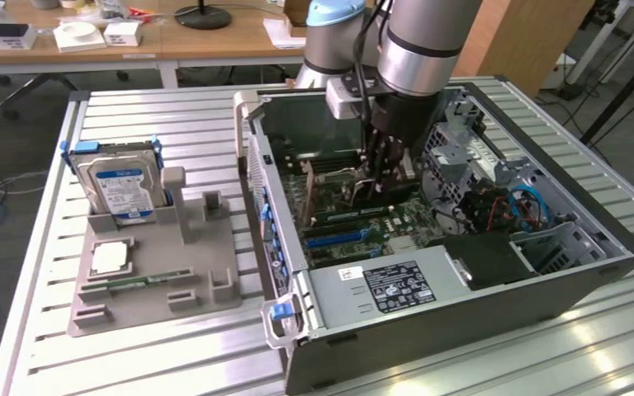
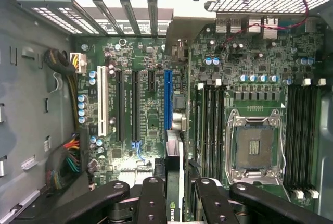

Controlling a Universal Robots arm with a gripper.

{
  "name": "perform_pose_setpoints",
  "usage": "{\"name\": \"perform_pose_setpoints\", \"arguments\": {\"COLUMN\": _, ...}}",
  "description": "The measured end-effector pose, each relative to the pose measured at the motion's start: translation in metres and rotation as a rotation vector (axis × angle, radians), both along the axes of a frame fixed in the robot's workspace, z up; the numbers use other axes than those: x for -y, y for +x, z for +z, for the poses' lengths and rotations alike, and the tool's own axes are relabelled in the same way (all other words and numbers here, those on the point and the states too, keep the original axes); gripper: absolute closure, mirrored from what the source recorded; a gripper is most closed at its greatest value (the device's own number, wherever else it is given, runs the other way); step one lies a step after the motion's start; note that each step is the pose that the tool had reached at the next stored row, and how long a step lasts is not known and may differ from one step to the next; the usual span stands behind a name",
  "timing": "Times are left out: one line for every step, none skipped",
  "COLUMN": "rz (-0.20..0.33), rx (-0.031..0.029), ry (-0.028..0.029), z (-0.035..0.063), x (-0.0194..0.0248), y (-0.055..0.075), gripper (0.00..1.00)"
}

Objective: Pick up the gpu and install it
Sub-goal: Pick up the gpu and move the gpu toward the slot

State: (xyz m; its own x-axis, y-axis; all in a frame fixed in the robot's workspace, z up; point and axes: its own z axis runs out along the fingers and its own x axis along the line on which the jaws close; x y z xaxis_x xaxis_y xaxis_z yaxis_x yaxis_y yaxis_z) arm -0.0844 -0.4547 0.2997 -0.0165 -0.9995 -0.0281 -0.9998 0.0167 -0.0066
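In the wrist view you see the gpu edge-on only. Its near end is cut off by the picture's edge, between the fingers of the gripper. In the exterior view the arm covers where the card meets the motherboard, so you cannot tell whether it is seated. The print on the power supply label is too small to read.

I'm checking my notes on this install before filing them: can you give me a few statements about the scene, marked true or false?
The gripper holds the gpu inside the computer case. True.
The hard drive lies inside the case. False: it stands in the grey holder outside it, on the exterior view's left.
No cooler covers the CPU socket. True.
The case is closed. False: its side is open, showing the motherboard.
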Motion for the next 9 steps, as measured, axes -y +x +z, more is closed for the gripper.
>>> {"name": "perform_pose_setpoints", "arguments": {"rz": 0.0, "rx": 0.0001, "ry": 0.0001, "z": -0.001, "x": 0.0, "y": 0.0, "gripper": 0.74}}
{"name": "perform_pose_setpoints", "arguments": {"rz": 0.0, "rx": 0.0001, "ry": 0.0002, "z": -0.002, "x": 0.0, "y": 0.0, "gripper": 0.74}}
{"name": "perform_pose_setpoints", "arguments": {"rz": 0.0, "rx": 0.0, "ry": 0.0001, "z": -0.0031, "x": 0.0, "y": 0.0, "gripper": 0.74}}
{"name": "perform_pose_setpoints", "arguments": {"rz": 0.0, "rx": 0.0, "ry": 0.0, "z": -0.0041, "x": 0.0, "y": 0.0, "gripper": 0.74}}
{"name": "perform_pose_setpoints", "arguments": {"rz": 0.0, "rx": 0.0, "ry": 0.0001, "z": -0.0051, "x": 0.0, "y": 0.0, "gripper": 0.74}}
{"name": "perform_pose_setpoints", "arguments": {"rz": 0.0, "rx": 0.0, "ry": 0.0001, "z": -0.0061, "x": 0.0, "y": 0.0, "gripper": 0.74}}
{"name": "perform_pose_setpoints", "arguments": {"rz": 0.0, "rx": 0.0, "ry": 0.0001, "z": -0.0069, "x": 0.0, "y": 0.0, "gripper": 0.74}}
{"name": "perform_pose_setpoints", "arguments": {"rz": 0.0, "rx": 0.0, "ry": 0.0001, "z": -0.0078, "x": 0.0, "y": 0.0, "gripper": 0.74}}
{"name": "perform_pose_setpoints", "arguments": {"rz": 0.0, "rx": 0.0, "ry": 0.0, "z": -0.0086, "x": 0.0, "y": 0.0, "gripper": 0.74}}
